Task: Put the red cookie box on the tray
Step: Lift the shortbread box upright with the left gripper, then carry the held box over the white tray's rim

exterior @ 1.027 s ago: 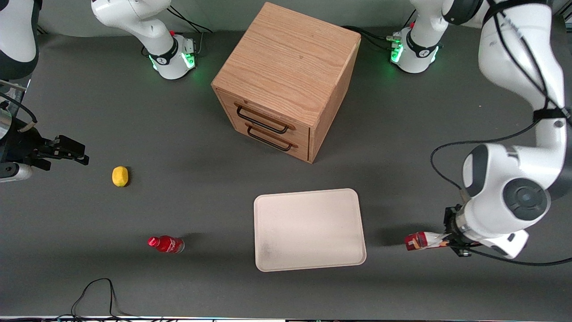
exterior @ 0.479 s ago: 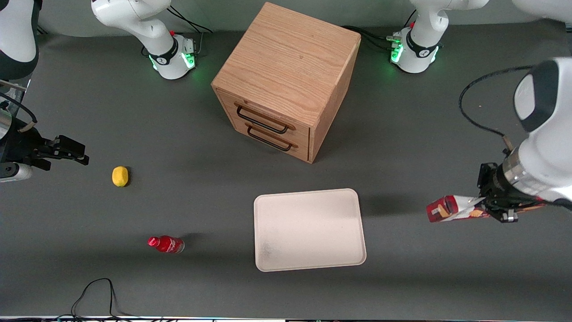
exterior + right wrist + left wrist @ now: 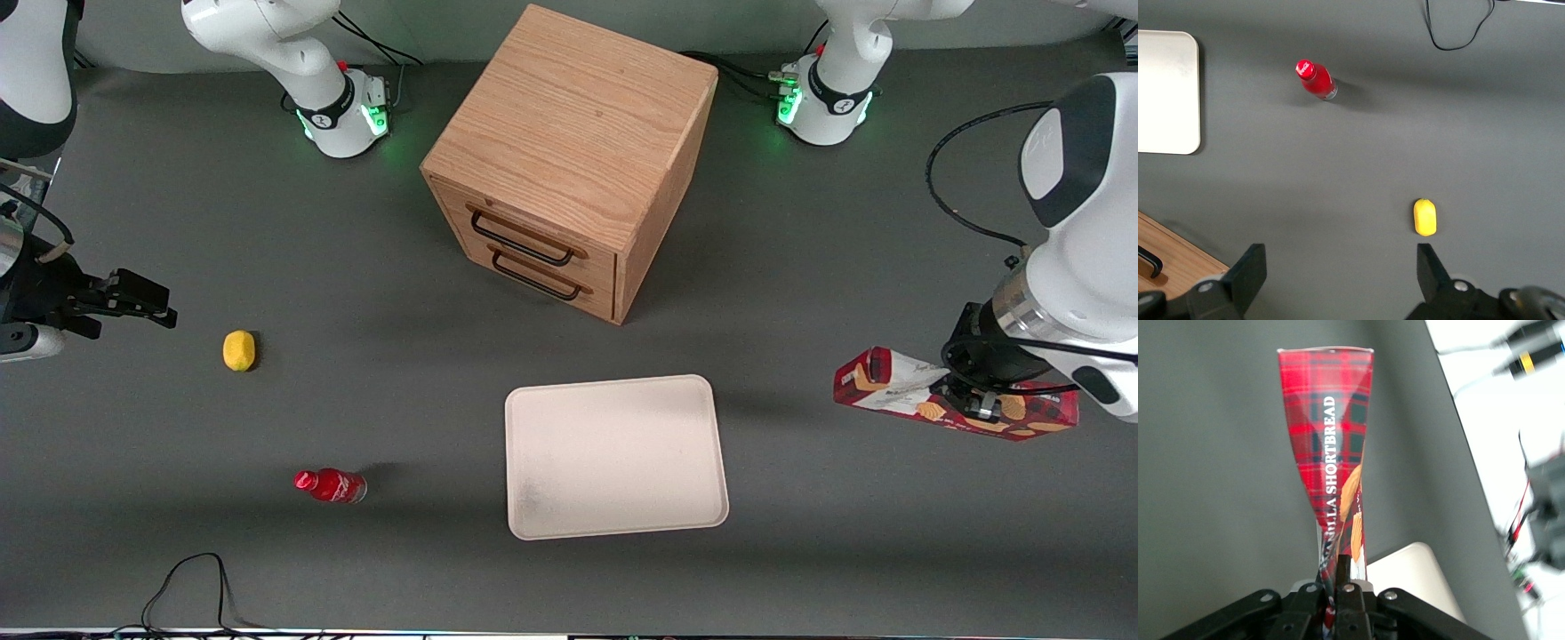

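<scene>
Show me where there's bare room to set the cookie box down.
The tray is bare all over. Bare table lies between it and the drawer cabinet, and between the red bottle and lemon. The gripper holds the red cookie box lifted beside the tray, toward the working arm's end.

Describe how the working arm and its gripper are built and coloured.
The left arm has glossy white rounded shells with a dark grey oval joint cap and a silver wrist ring. A black cable loops beside it. Its gripper is black, with slim black fingers and silver screws. The base glows green.
</scene>
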Robot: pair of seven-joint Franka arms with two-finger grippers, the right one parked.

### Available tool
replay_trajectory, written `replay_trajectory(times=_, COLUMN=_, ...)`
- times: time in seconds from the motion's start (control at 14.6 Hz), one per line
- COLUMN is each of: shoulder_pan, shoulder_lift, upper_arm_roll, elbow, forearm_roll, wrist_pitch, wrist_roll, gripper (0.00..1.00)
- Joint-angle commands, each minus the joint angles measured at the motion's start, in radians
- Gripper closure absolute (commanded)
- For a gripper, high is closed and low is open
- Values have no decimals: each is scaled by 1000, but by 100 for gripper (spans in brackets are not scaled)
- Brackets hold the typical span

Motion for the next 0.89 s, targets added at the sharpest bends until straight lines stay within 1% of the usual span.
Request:
replay_trajectory(times=0.0, shoulder_pan=-26, shoulder_lift=-69, upper_arm_roll=9, elbow=-65, forearm_roll=-13, wrist_pitch=-11, wrist_roll=322, gripper=100)
replay_trajectory(times=0.14, shoulder_pan=-42, shoulder_lift=-75, upper_arm_roll=8, elbow=-65, forearm_roll=-12, wrist_pitch=-35, wrist_roll=499, gripper=100)
replay_trajectory(times=0.34, shoulder_pan=-49, shoulder_lift=-87, upper_arm_roll=10, elbow=-65, forearm_roll=-3, wrist_pitch=-69, wrist_roll=854, gripper=100)
replay_trajectory(times=0.41, shoulder_pan=-48, shoulder_lift=-90, upper_arm_roll=10, elbow=-65, forearm_roll=-6, wrist_pitch=-72, wrist_roll=941, gripper=100)
replay_trajectory(times=0.48, shoulder_pan=-48, shoulder_lift=-90, upper_arm_roll=10, elbow=-65, forearm_roll=-10, wrist_pitch=-78, wrist_roll=987, gripper=100)
replay_trajectory(times=0.62, shoulder_pan=-57, shoulder_lift=-90, upper_arm_roll=10, elbow=-65, forearm_roll=-15, wrist_pitch=-78, wrist_roll=1024, gripper=100)
replay_trajectory(times=0.82, shoulder_pan=-115, shoulder_lift=-69, upper_arm_roll=12, elbow=-60, forearm_roll=-18, wrist_pitch=-72, wrist_roll=1044, gripper=100)
